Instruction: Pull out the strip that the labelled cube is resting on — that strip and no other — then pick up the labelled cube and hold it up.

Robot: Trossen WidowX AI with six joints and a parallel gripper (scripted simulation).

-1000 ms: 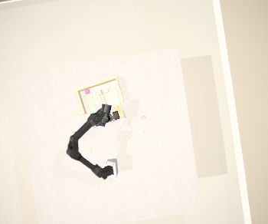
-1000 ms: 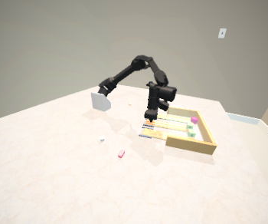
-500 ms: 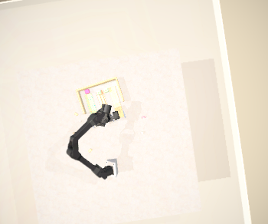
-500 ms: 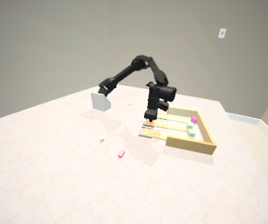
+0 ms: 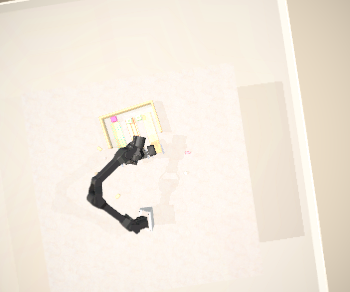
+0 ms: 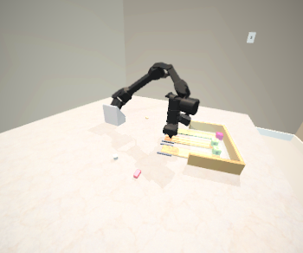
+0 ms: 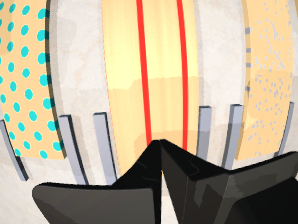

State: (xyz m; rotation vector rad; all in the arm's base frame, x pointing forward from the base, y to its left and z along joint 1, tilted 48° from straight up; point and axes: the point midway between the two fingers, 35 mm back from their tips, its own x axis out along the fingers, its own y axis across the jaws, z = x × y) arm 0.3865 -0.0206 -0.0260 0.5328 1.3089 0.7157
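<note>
Your pincer (image 7: 161,152) is fully closed with nothing between its fingers, tips pressed together and bearing down on the near end of the red-lined strip (image 7: 157,50), so the pull looks meant as a press-and-drag rather than a pinch. That strip's long axis runs straight away from the pincer toward the wooden tray (image 6: 236,147), so the draw should come back along that line, away from the tray, without drifting sideways onto the neighbours. In the wrist view the teal-dotted strip (image 7: 27,56) lies to one side of the red-lined strip and the grey-speckled strip (image 7: 266,56) to the other, each apart from it with bare tabletop (image 6: 61,191) between. That view shows no cube. In the exterior view a magenta cube (image 6: 219,135) sits at the tray's far corner and two green cubes (image 6: 215,146) sit nearer its front wall. No label is legible, so you cannot confirm which is the labelled cube, nor that it rests on the red-lined strip.
</note>
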